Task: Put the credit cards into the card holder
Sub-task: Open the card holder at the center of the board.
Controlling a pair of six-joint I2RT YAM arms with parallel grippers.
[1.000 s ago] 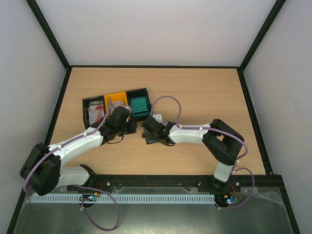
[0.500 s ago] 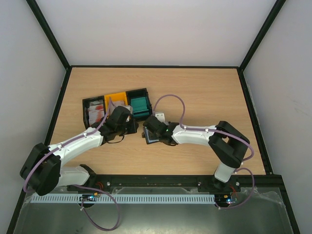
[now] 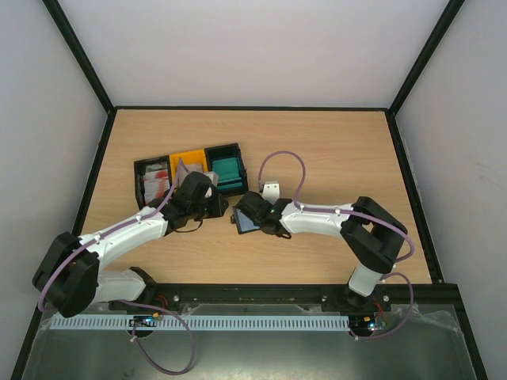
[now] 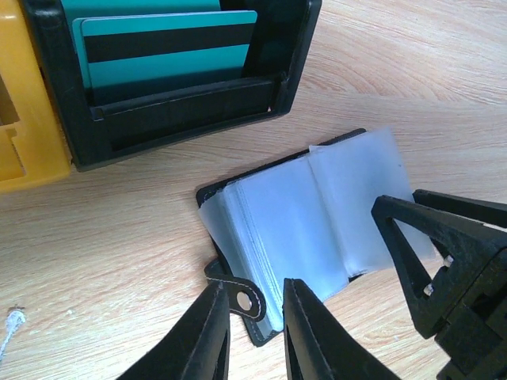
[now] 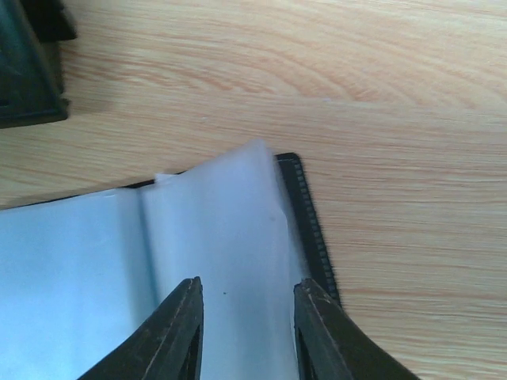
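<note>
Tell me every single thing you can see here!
table: one, light wood, under everything
black bins: two, either side of the yellow bin
yellow bin: one, in the middle
teal cards: a stack, in the right black bin
red-and-white cards: a few, in the left black bin
holder: one, black with clear sleeves, open on the table
arms: two, white and black
left gripper: black, at the holder's snap tab
right gripper: black, jaws apart over a sleeve

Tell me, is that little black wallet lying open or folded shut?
Open. The card holder lies spread on the table, its clear plastic sleeves fanned out and its snap tab hanging loose off one edge.
</note>
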